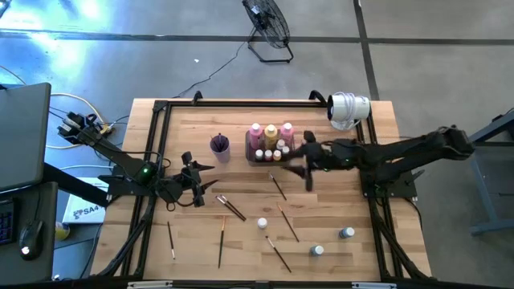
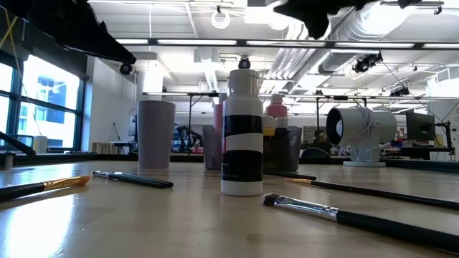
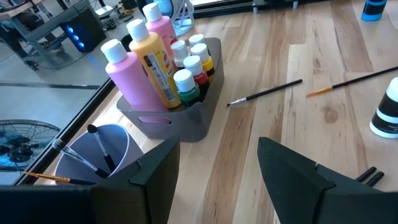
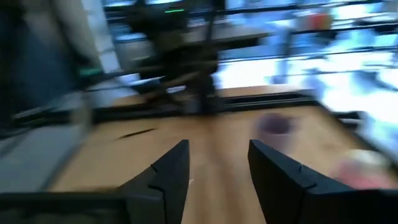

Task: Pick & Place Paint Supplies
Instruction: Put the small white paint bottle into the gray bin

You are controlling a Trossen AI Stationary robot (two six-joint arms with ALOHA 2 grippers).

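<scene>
Several bottles are standing in the tray, beside the cup; brushes and three tiny bottles are scattered over the surface. The right pincer is hovering by the tray, fingers apart, empty. The left pincer is waiting nearby, also apart.

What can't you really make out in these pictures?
- Right wrist view: motion blur smears everything past the right end effector; the purple cup is only a smudge.
- Low view: the striped bottle hides part of the tray behind it.
- High view: labels on the small bottles are too small to read.
</scene>
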